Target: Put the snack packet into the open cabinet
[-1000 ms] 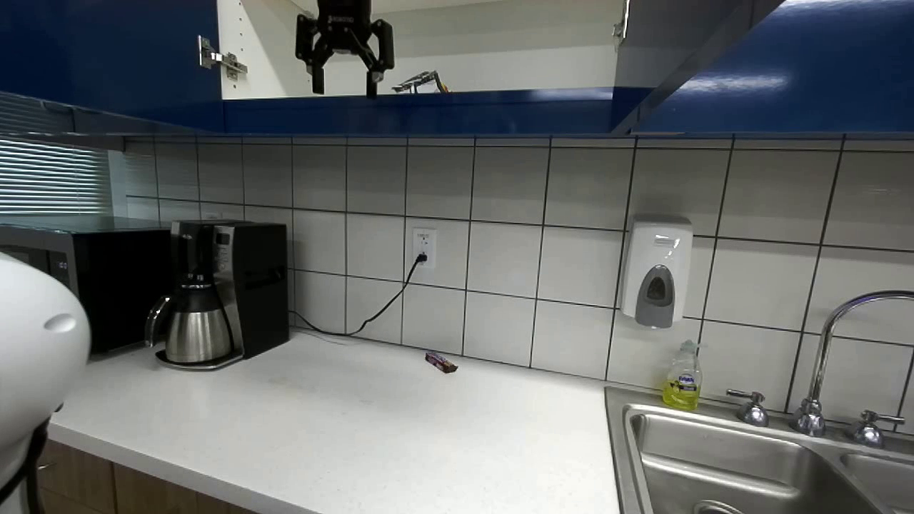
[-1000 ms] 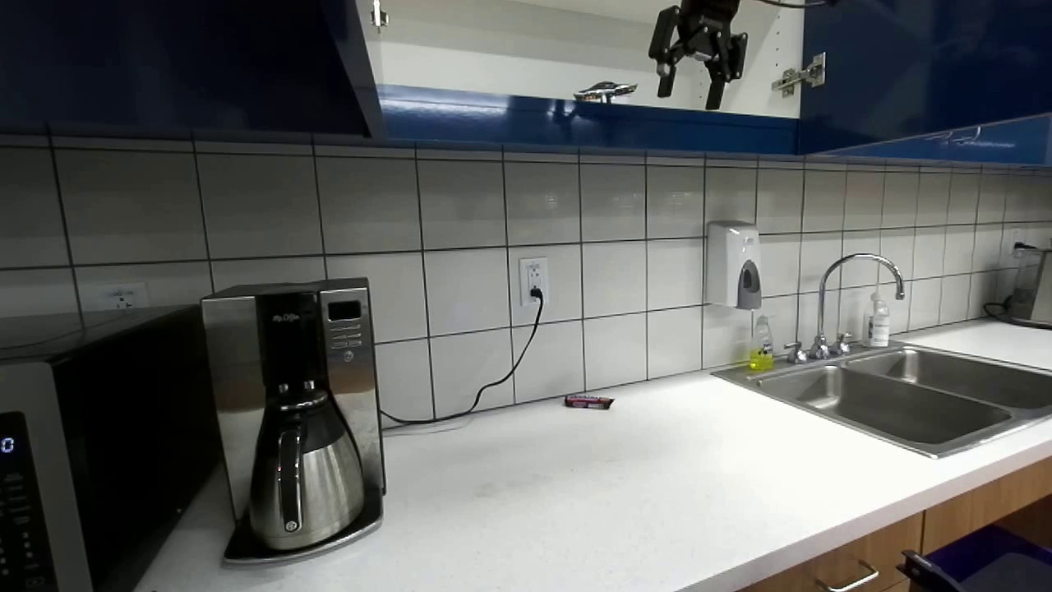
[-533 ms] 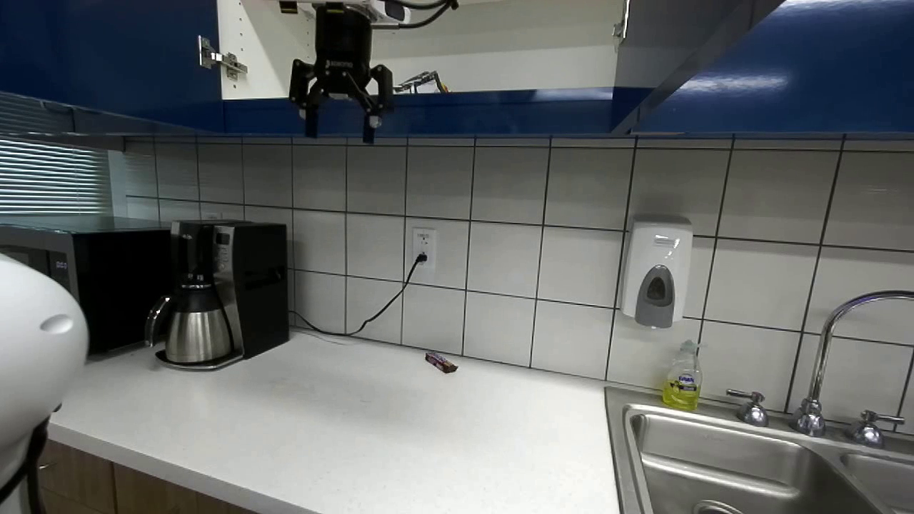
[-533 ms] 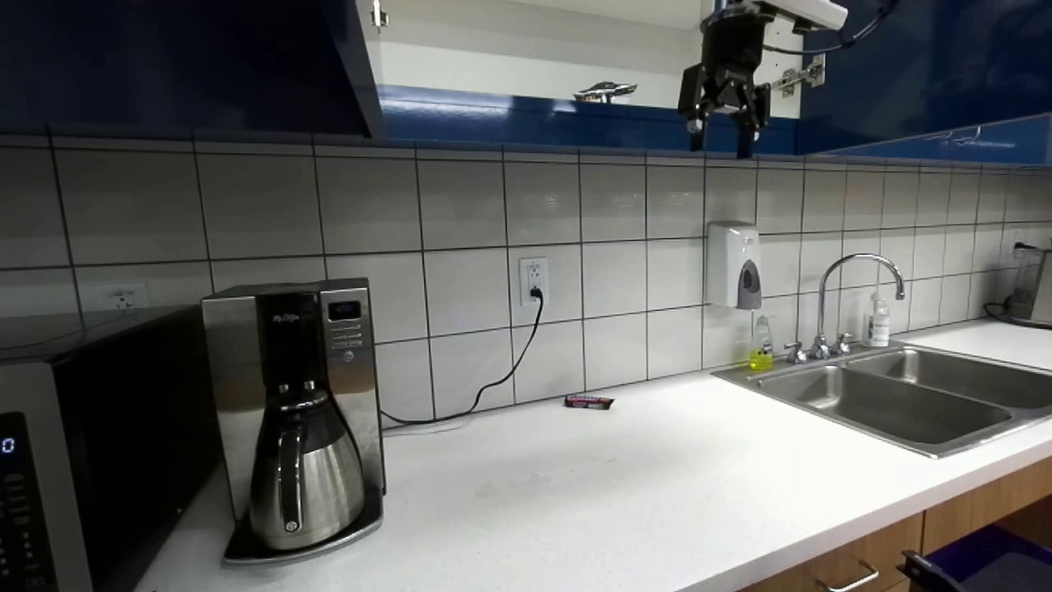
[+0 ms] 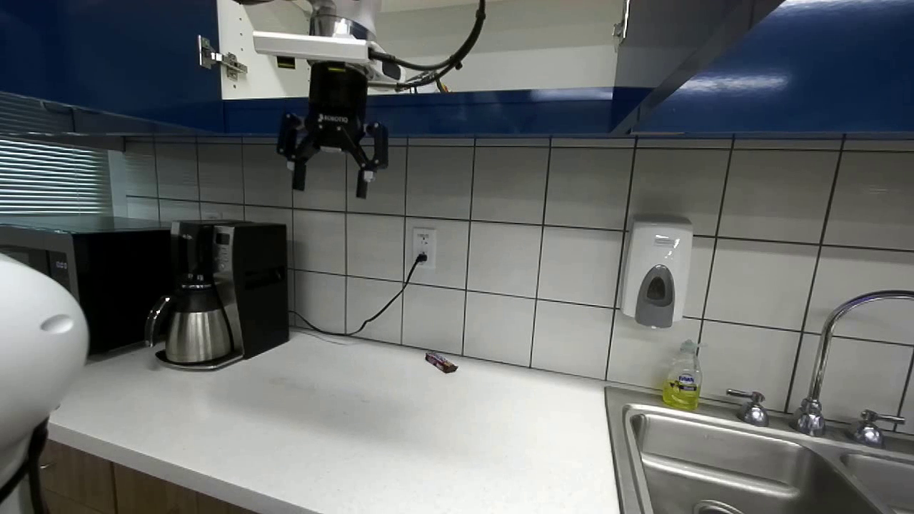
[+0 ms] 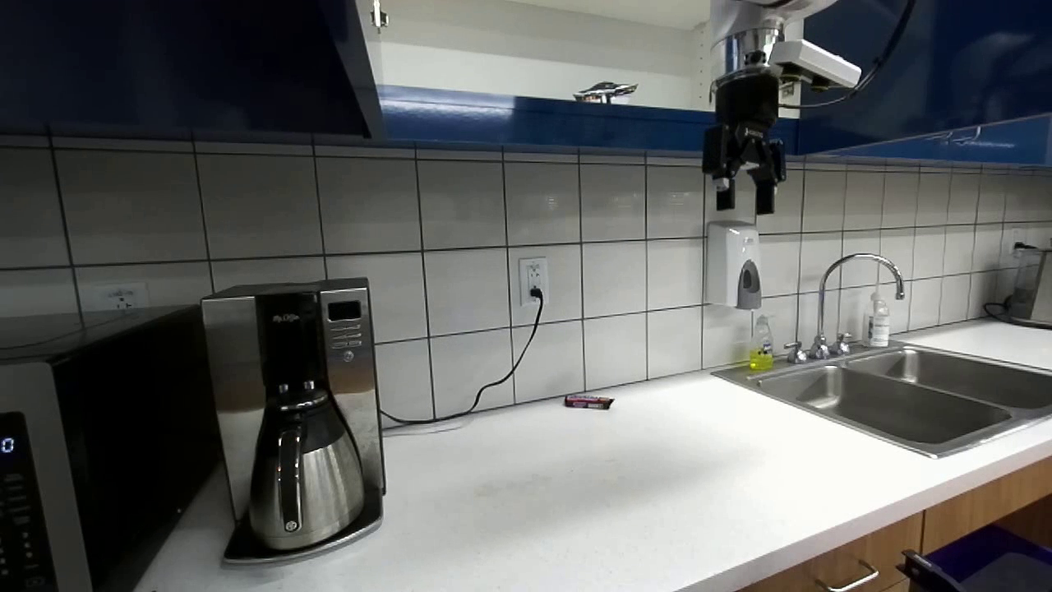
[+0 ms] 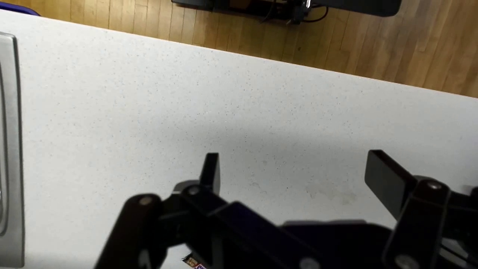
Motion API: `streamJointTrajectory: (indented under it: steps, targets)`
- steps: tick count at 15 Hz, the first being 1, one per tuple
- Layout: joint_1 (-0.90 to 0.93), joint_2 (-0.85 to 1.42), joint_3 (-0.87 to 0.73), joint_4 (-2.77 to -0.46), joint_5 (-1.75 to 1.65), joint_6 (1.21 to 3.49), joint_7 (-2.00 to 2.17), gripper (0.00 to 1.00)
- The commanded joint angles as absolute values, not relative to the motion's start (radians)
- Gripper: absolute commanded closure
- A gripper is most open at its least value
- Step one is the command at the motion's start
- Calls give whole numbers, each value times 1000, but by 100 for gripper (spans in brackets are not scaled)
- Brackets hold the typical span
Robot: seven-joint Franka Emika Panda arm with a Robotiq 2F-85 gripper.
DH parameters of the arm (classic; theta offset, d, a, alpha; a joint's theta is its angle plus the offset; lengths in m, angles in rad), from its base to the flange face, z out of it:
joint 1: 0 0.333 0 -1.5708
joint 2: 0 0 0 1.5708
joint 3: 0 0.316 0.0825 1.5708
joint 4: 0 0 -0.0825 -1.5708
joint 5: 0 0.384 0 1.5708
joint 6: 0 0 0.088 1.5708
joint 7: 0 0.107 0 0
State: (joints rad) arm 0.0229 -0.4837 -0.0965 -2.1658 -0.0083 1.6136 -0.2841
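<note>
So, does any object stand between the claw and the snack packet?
Nothing visible does. The open claw hangs above the counter, and in both exterior views the snack packet lies uncovered on it, near the tiled wall.

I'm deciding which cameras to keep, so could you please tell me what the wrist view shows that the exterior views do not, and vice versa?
Only the wrist view shows the wooden floor beyond the counter.

Only the exterior views, both of them, show the open cabinet, the coffee maker and the soap dispenser.

All three share the open end effector, the sink and the snack packet on the counter; the wrist view catches just the sink's edge and part of the packet.
</note>
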Motion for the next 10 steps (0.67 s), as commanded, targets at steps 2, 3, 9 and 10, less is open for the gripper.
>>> streamJointTrajectory:
  steps: [2, 3, 9, 10]
  targets:
    - [28, -504, -88, -2277, -4, 1757, -296, 0]
    - [29, -504, -84, -2296, -5, 1786, -288, 0]
    - [42, -508, -58, -2394, -12, 1889, -274, 0]
    - [43, -507, -57, -2402, -11, 1890, -275, 0]
